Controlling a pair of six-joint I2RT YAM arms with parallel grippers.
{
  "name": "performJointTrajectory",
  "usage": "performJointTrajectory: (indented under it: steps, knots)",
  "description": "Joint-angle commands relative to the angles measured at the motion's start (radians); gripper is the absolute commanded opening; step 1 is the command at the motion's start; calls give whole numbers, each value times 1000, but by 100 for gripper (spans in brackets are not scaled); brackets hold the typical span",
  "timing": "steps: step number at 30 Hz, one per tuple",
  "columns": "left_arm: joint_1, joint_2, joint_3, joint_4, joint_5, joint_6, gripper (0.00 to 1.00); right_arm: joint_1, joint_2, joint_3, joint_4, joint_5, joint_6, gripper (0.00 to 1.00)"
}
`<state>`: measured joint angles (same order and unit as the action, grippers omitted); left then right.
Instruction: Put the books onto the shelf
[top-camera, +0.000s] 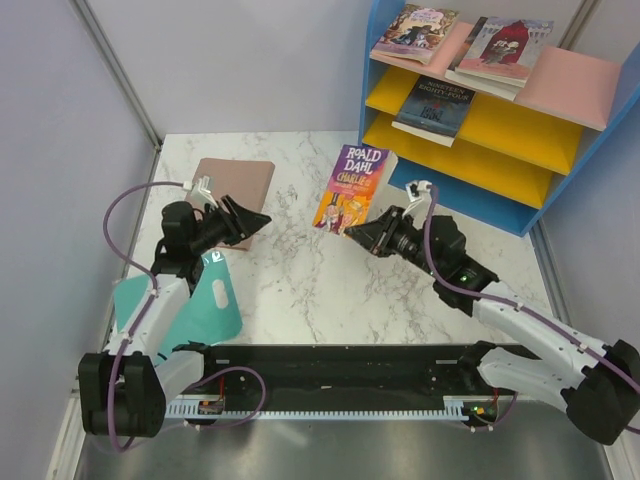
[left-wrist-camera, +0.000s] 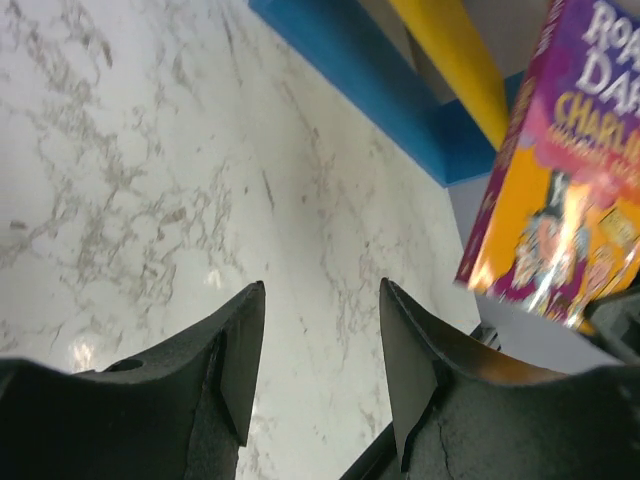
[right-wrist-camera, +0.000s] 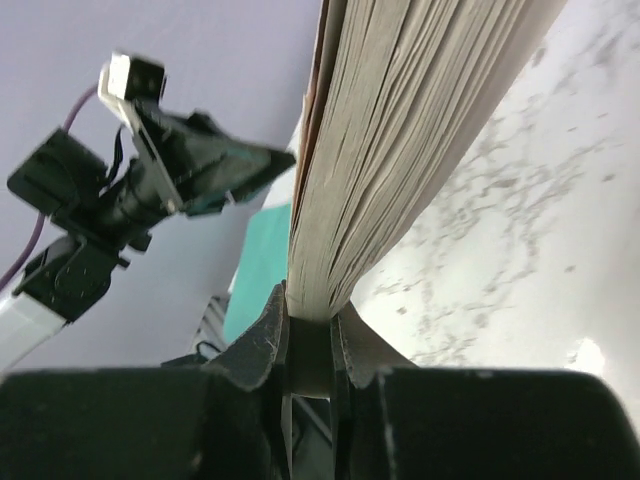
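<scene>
Top external, shelf (top-camera: 505, 205) showing four books (top-camera: 433, 108), one book (top-camera: 352, 188) in right hand (top-camera: 351, 233)

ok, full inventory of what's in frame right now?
Shelf: one, blue frame, pink top board, two yellow boards; far right of the table.
Top-board books: at least two, illustrated covers; lying on the pink board.
Dark blue book: one; upper yellow board.
Roald Dahl book: one, yellow-purple; held off the table, in front of the shelf.
Flat board: one, brownish-pink; table, far left.
Teal sheet: one; near left, beside the left arm.
Table: one, white marble.
Left claw: open, empty.
Right claw: shut on the Roald Dahl book's lower edge.
</scene>
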<state>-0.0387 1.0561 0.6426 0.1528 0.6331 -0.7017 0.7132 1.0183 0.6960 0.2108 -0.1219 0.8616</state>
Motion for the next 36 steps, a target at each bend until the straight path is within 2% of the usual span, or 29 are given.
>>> performJointTrajectory:
  steps: [1, 3, 11, 14, 18, 26, 31, 36]
  knots:
    - [-1, -51, -76, -28, -9, 82, 56, -119, -18, 109, -56, -62, -82, 0]
    - [-1, -65, -99, -30, -7, 88, 56, -182, 0, 131, -53, -114, -75, 0]
    - [-1, -107, -182, -42, -6, 100, 55, -300, 75, 237, -30, -252, -66, 0]
    - [-1, -100, -190, -44, -3, 105, 55, -368, 101, 224, 59, -345, 26, 0]
    - [-3, -88, -192, -45, 11, 113, 54, -471, 123, 159, 325, -439, 179, 0]
    - [-3, -81, -198, -47, 14, 120, 54, -555, 166, 135, 515, -505, 325, 0]
    - [-3, -82, -196, -48, 16, 122, 54, -632, 242, 85, 786, -551, 531, 0]
    - [-1, -67, -195, -48, 19, 122, 54, -672, 298, 91, 854, -587, 580, 0]
